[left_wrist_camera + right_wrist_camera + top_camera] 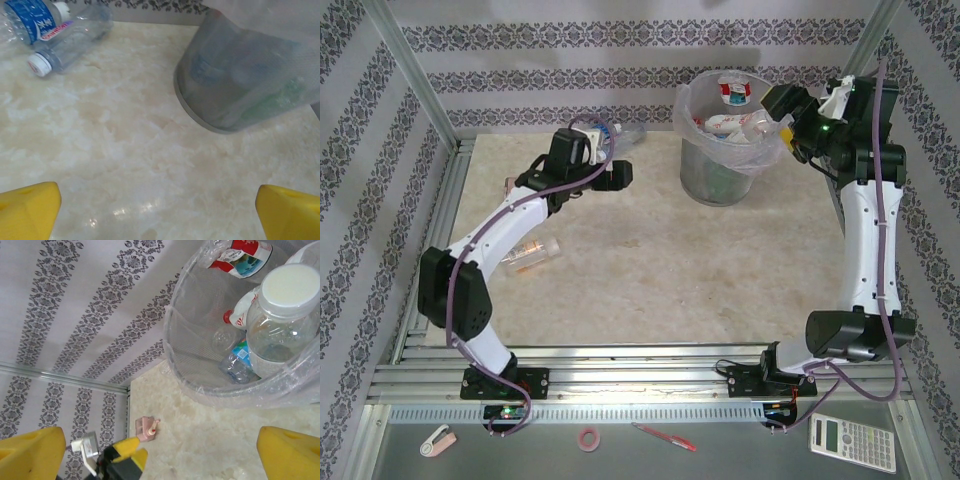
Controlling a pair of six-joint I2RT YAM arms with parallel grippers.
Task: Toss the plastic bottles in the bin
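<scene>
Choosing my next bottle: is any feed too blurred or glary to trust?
Top external: evenly lit, sharp; the orange-labelled clear plastic bottle looks pale on the marble tabletop. Left wrist: soft, slight glare on the marble; the round translucent grey bin is hazy, the two clear bottles readable. Right wrist: the white-capped bottle in the bin is sharp, the yellow end effector fingers blurred.

The left arm [510,230] arcs from its base up toward the far left, and the left gripper [160,210] is held well above the table with its jaws spread wide. The right arm [865,240] stands tall along the right side, its wrist bent leftward, and the right gripper [160,452] gapes equally wide.
</scene>
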